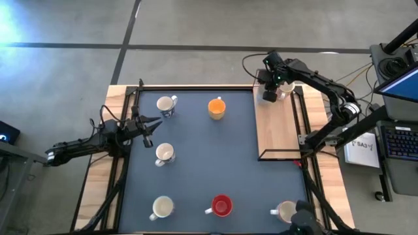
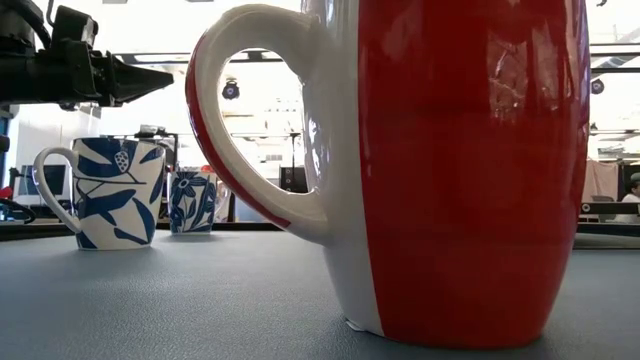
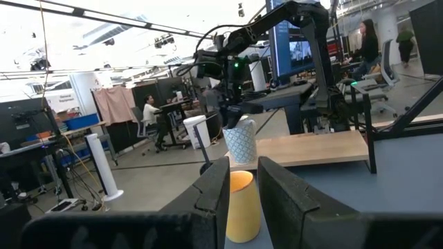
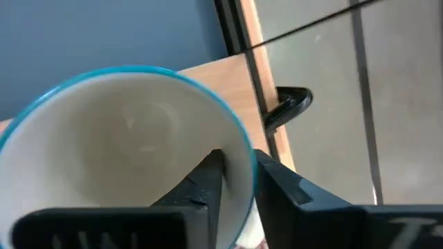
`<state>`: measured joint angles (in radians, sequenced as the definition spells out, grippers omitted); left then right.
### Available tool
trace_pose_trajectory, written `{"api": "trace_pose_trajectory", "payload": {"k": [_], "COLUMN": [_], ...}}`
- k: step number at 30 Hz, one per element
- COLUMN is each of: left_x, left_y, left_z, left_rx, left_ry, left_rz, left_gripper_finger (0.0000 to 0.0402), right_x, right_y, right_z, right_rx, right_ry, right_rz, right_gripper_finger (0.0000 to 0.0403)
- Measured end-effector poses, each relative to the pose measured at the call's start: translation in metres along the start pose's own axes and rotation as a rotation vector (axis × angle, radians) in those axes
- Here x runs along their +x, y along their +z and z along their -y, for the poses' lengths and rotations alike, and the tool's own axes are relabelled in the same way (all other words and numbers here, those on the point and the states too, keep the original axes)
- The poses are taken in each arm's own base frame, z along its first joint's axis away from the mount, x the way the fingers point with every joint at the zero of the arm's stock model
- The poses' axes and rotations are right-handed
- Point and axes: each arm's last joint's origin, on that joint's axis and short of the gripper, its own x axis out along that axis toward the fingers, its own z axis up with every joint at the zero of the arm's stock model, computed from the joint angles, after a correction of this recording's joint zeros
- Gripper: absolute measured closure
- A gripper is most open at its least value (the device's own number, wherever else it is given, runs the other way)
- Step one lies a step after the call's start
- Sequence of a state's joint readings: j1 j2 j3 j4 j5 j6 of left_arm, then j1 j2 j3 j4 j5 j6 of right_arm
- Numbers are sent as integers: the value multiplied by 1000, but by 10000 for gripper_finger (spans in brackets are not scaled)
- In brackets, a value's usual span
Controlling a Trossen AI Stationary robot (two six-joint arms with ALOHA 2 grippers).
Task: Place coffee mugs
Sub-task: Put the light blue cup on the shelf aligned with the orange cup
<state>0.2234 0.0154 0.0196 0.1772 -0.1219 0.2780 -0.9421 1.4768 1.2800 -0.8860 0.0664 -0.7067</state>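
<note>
The right gripper (image 4: 235,183) straddles the wall of a blue-rimmed mug (image 4: 124,138), one finger inside and one outside, at the far corner of the wooden board (image 1: 277,127); whether it pinches the wall or has let go I cannot tell. The mug stands upright directly under the claw, so any lift is straight up. Farther off, the left gripper (image 3: 242,190), jaws apart and empty, waits pointing at the orange mug (image 1: 217,108), other mugs scattered across the blue mat (image 1: 196,163).

Two black jointed arms (image 1: 326,88) trail thin dark cables.
</note>
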Motion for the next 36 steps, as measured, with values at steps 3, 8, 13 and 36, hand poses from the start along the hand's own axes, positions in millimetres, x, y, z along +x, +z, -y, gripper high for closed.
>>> {"api": "trace_pose_trajectory", "payload": {"k": [3, 8, 13, 36], "left_x": [0, 0, 0, 0], "left_y": [0, 0, 0, 0], "left_z": [0, 0, 0, 0], "left_rx": [0, 0, 0, 0], "left_ry": [0, 0, 0, 0], "left_rz": [0, 0, 1, 0], "left_gripper_finger": [342, 342, 342, 342], "right_x": [0, -11, -30, -44], "right_y": [-1, -3, -6, 3], "right_z": [1, 1, -3, -43], "right_rx": [14, 71, 175, 284], "right_ry": [-41, -79, -42, 210], "right_rz": [-31, -16, 59, 65], "right_gripper_finger": [315, 310, 320, 326]}}
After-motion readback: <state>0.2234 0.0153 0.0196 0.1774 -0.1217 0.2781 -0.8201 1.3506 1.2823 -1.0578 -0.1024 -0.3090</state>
